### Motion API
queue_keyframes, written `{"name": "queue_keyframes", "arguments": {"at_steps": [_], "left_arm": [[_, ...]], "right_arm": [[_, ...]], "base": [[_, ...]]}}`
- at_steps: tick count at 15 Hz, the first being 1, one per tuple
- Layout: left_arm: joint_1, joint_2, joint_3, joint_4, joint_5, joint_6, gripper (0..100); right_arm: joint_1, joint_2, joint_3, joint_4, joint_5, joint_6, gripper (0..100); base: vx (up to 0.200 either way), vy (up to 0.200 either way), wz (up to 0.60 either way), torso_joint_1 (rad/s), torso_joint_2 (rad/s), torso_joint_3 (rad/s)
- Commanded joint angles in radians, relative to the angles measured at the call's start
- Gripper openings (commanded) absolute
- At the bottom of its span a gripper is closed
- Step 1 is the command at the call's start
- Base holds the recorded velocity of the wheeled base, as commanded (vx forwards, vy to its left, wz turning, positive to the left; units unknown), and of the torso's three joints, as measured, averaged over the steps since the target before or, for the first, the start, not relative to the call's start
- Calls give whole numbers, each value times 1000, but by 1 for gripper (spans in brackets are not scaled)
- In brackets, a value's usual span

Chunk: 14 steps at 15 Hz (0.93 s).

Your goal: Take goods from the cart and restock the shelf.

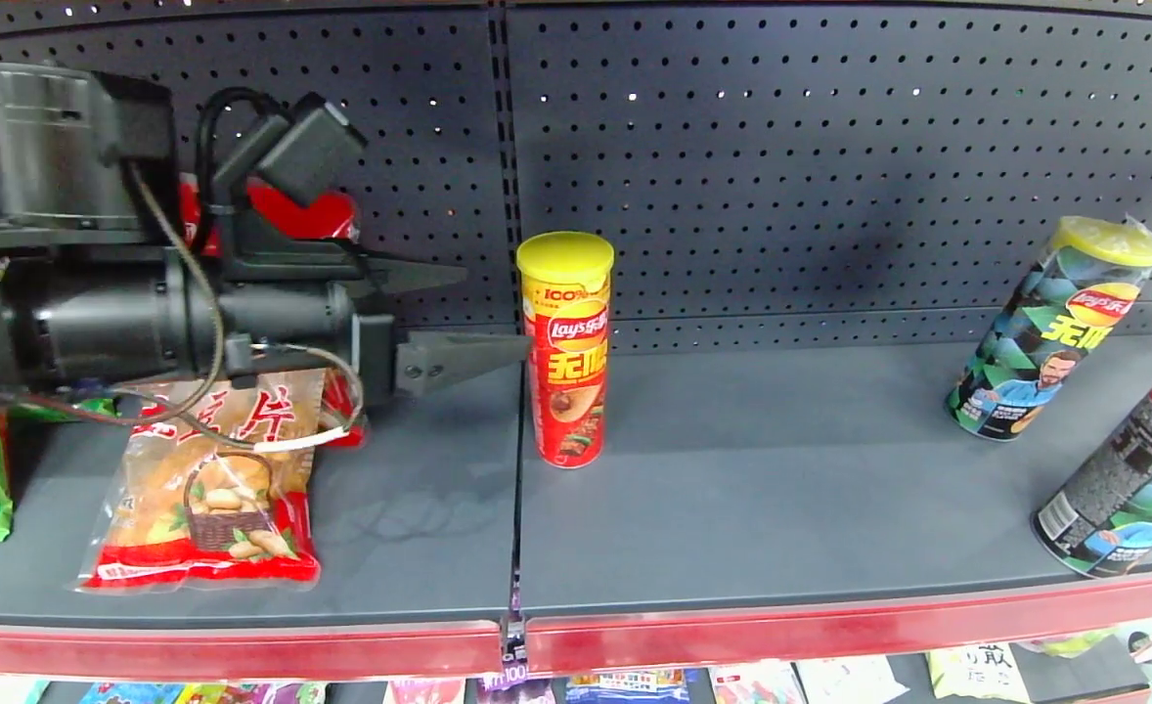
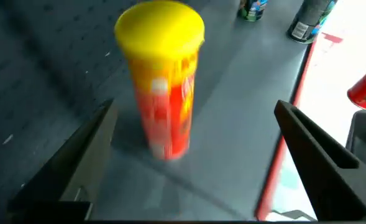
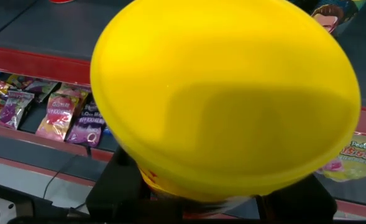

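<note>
On the shelf's upper level, the left jaws (image 1: 493, 311) are spread wide and hold nothing. They lie level, pointing toward the robot's right. Straight off their tips stands the can (image 1: 566, 362), red with a yellow lid, upright on its base near the seam in the shelf (image 1: 781, 469). In the left wrist view it sits in line with the gap, clear of both fingers. In the head view the nearer fingertip looks just beside its wall, and I cannot tell whether they touch.

That relation decides the next move, I would say. The can's long axis is vertical, the jaws come at it from the side at mid height, and it lies dead ahead of them. The jaws are still going in toward the can, so a straight reach along the arm should let them close around it. Any sideways drift could clip and topple it.

The right jaws (image 3: 201, 202) pinch a second can (image 3: 226, 99), its yellow lid toward the wrist camera, out in front of the shelf's red edge. It looks next to go up, and the open stretch right of the can is nearer that arm.

Under the left arm lies a snack bag (image 1: 209, 489), flat. Far right stand two dark cans (image 1: 1050, 332), well apart from the red one.
</note>
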Motion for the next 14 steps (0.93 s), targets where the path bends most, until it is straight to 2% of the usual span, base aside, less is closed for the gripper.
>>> {"name": "queue_keyframes", "arguments": {"at_steps": [1, 3, 6, 8, 12, 14], "left_arm": [[-14, 118, -53, -3, -2, 2, 100], [-14, 135, -64, -3, 0, 10, 100], [-11, 192, -96, -44, 0, 54, 100], [-17, 223, -98, -102, -2, 56, 100], [-23, 246, -101, -104, -2, 54, 100], [-23, 276, -142, -105, -2, 56, 100]], "right_arm": [[0, 2, 0, -1, 0, 1, 0], [0, 3, 0, -1, 0, 1, 0], [0, 2, 0, 0, -3, 2, 0], [0, 2, 0, 0, -4, 7, 0], [0, 0, 0, 0, -6, 8, 0], [0, 2, 0, 2, -6, 10, 0]], "base": [[0, 0, 0, 0, 0, 0], [0, 0, 0, 0, 0, 0], [0, 0, 0, 0, 0, 0], [0, 0, 0, 0, 0, 0], [0, 0, 0, 0, 0, 0], [0, 0, 0, 0, 0, 0]]}}
